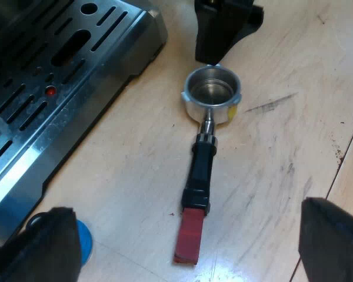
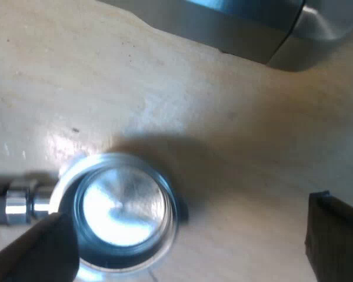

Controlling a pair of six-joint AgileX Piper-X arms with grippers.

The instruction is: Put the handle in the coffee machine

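The metal holder (image 1: 212, 94) lies flat on the wooden table, its empty basket facing up. Its dark handle (image 1: 201, 170) runs toward my left gripper and ends in red (image 1: 189, 236). My left gripper (image 1: 187, 223) hangs open above the handle, one finger on either side of the red end, well apart from it. My right gripper (image 2: 189, 207) is open just over the basket (image 2: 120, 211), whose shiny bottom shows. In the left wrist view the right gripper (image 1: 223, 29) stands at the basket's far rim.
The espresso machine's slotted steel drip tray (image 1: 59, 88) lies close beside the holder, and its base edge (image 2: 253, 29) is near the basket. A blue round object (image 1: 85, 241) sits by one left finger. Bare wooden table (image 1: 282, 147) surrounds the holder.
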